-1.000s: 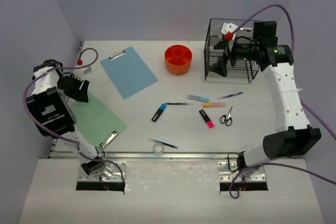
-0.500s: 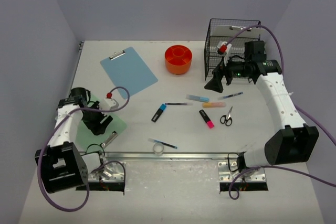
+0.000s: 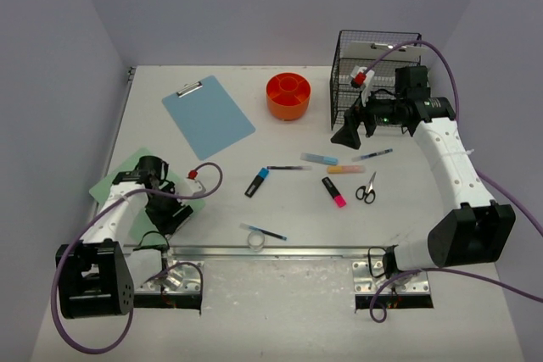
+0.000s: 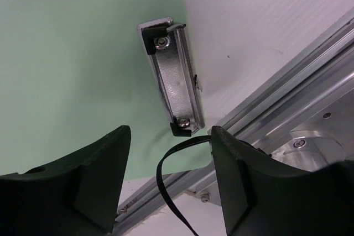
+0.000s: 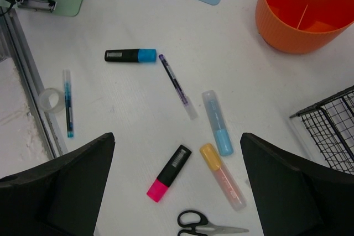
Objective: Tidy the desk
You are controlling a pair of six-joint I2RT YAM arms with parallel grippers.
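Table: the white table (image 3: 407,218) fills the space between the pale lavender walls, with a metal rail (image 3: 280,251) along its near edge.
Left claw: my left claw (image 4: 168,139) is down low at the table's near-left corner. Its fingers are parted and nothing sits between them.
Under the left claw: a green clipboard (image 3: 114,182) lies flat and turned at an angle. Its metal clip (image 4: 172,75) is just beyond my fingertips, at the end nearest the rail.
Right claw: my right claw (image 3: 346,136) hangs above the table in front of the black wire rack (image 3: 373,82). The jaws are spread wide and hold nothing.
Far side: a blue clipboard (image 3: 208,116) lies flat at far left. An orange divided organiser (image 3: 288,96) stands between it and the rack.
Loose items, middle: a black highlighter with a blue cap (image 3: 257,181) lies beside a thin purple pen (image 3: 288,168). A pale blue highlighter (image 3: 319,158) and an orange one (image 3: 345,169) lie close together. Just nearer me are a pink-tipped highlighter (image 3: 333,192) and black-handled scissors (image 3: 366,187).
Near the rack: another pen (image 3: 372,155) lies just in front of it.
Near the rail: a blue pen (image 3: 263,231) lies next to a clear tape roll (image 3: 255,242).
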